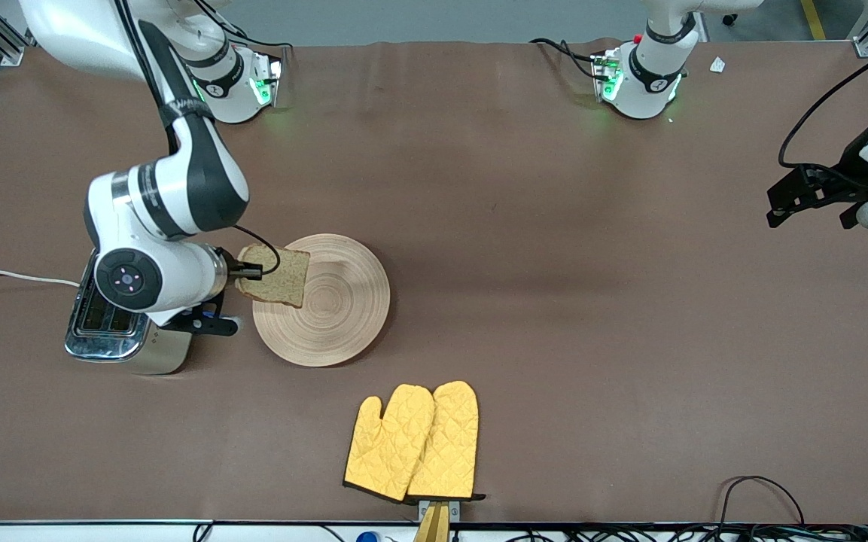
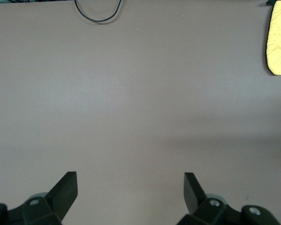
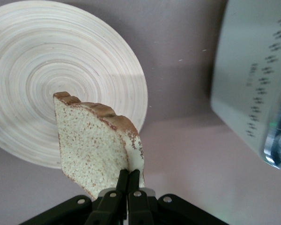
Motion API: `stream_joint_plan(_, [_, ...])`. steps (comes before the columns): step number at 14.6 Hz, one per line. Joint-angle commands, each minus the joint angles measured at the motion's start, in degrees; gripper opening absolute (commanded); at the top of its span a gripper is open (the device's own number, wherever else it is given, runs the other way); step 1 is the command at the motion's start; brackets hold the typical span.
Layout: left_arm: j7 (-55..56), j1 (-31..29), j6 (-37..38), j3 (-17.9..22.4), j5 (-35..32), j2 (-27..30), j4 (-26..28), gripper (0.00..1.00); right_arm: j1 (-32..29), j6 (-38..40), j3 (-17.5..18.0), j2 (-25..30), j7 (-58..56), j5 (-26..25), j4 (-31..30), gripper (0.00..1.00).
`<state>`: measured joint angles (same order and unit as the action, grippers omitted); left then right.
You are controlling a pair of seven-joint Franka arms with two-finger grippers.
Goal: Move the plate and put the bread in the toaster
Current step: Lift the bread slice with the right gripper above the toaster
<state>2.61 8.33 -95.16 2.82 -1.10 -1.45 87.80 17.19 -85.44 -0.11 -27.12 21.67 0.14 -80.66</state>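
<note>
My right gripper (image 1: pixel 244 272) is shut on the edge of the bread (image 1: pixel 277 275), a brown speckled slice held in the air over the edge of the plate (image 1: pixel 339 309). The right wrist view shows the gripper (image 3: pixel 129 174) pinching the bread (image 3: pixel 91 145) above the round tan wooden plate (image 3: pixel 47 70). The toaster (image 1: pixel 114 324), chrome on top with cream sides, stands beside the plate toward the right arm's end of the table; its side shows in the right wrist view (image 3: pixel 253 89). My left gripper (image 2: pixel 130 185) is open and empty, waiting over bare table at the left arm's end (image 1: pixel 814 199).
Two yellow oven mitts (image 1: pixel 415 443) lie nearer the front camera than the plate; one shows in the left wrist view (image 2: pixel 278 40). The toaster's white cord (image 1: pixel 12 277) runs off the table's end. A black cable (image 1: pixel 765 489) lies at the front edge.
</note>
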Motion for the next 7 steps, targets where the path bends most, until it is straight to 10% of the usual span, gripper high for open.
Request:
stream_joint_plan(1, [-0.9, 0.1, 0.9, 0.2, -0.4, -0.1, -0.7, 1.00, 4.1, 3.2, -0.2, 0.7, 1.4, -6.6, 2.6, 0.00])
stream_joint_plan(7, [-0.8, 0.4, 0.9, 0.3, -0.4, 0.0, -0.7, 1.00, 10.7, 9.3, -0.2, 2.6, 5.1, -24.1, 4.6, 0.00])
